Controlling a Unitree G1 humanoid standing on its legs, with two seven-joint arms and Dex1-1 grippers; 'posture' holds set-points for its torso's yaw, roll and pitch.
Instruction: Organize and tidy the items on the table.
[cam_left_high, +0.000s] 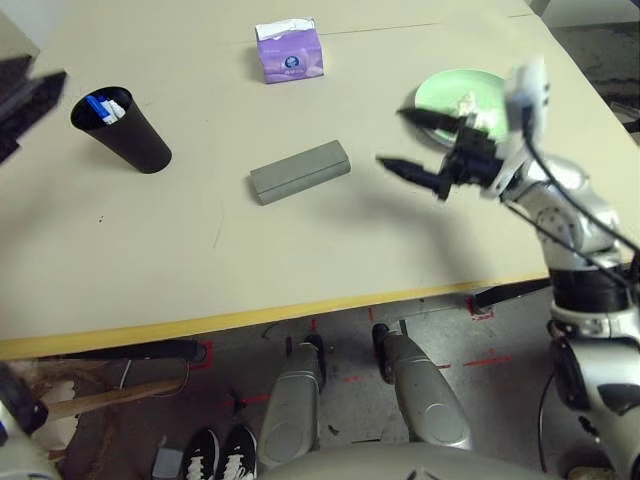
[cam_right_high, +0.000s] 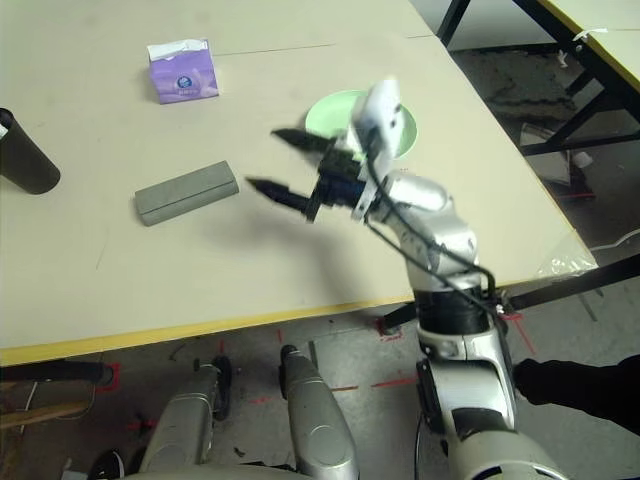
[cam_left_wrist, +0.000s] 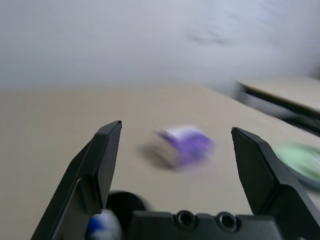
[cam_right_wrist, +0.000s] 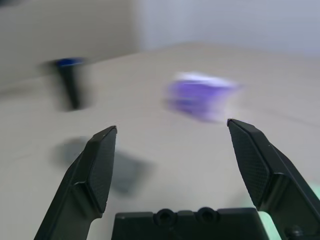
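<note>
Beige tabletop (cam_left_high: 300, 270) with its yellow front edge stretches wide under me, grey floor with red tape marks below it. Far on my left, my left gripper (cam_left_wrist: 175, 150) is up off the surface, black fingers (cam_left_wrist: 102, 165) spread wide with nothing between them, pointing across the table toward the purple tissue pack (cam_left_high: 289, 50). Next along, a black tapered cup (cam_left_high: 122, 128) stands upright near the left side, and inside it sit the white markers (cam_left_high: 104, 108), a blue cap showing at the rim. In the middle lies the grey oblong glasses case (cam_left_high: 300, 171), closed and flat, its long axis running left to right with the right end angled a little toward the far edge. Beyond it, at the far side, sits the purple pack, white tissue poking out on top. Over on my right, my silver forearm is bent up and my right gripper (cam_left_high: 420, 148) hangs above the table, pointing left at the case, jaws wide and empty. Behind it the pale green round plate (cam_left_high: 450, 92) holds a crumpled white tissue (cam_left_high: 470, 103).
</note>
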